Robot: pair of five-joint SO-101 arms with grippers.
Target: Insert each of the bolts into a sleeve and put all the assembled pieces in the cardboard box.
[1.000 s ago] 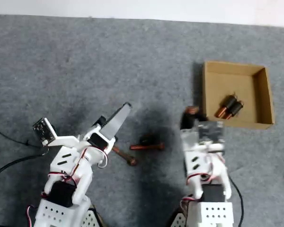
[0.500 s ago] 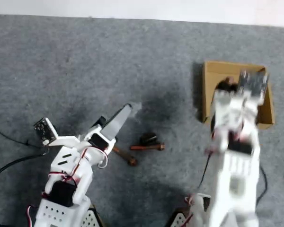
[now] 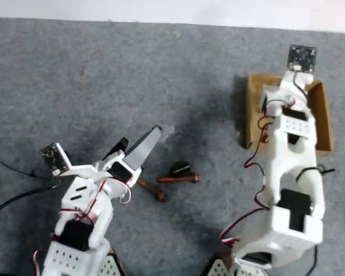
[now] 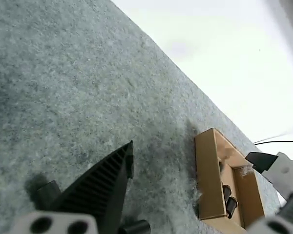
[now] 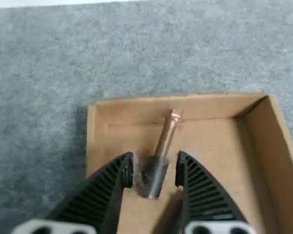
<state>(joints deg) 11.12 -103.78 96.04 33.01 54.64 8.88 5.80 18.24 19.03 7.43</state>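
Observation:
My right gripper (image 5: 154, 166) is letting go of an assembled piece (image 5: 156, 173), a dark sleeve with a copper bolt sticking out of it. It hangs over the inside of the cardboard box (image 5: 95, 141). In the high view the right arm (image 3: 290, 144) stretches across the box (image 3: 252, 109) and hides its contents. Two loose copper bolts (image 3: 178, 179) (image 3: 150, 190) and a black sleeve (image 3: 180, 168) lie on the grey mat between the arms. My left gripper (image 3: 139, 138) is open just to their left, holding nothing. The left wrist view shows two assembled pieces (image 4: 228, 201) in the box (image 4: 207, 180).
Grey felt mat (image 3: 103, 75) covers the table, with open room at the back left. A white wall edge runs along the far side. Black cables (image 3: 11, 172) trail beside the left arm's base.
My right arm has swung from the middle of the mat out over the cardboard box, carrying the assembled piece. The left arm has barely moved.

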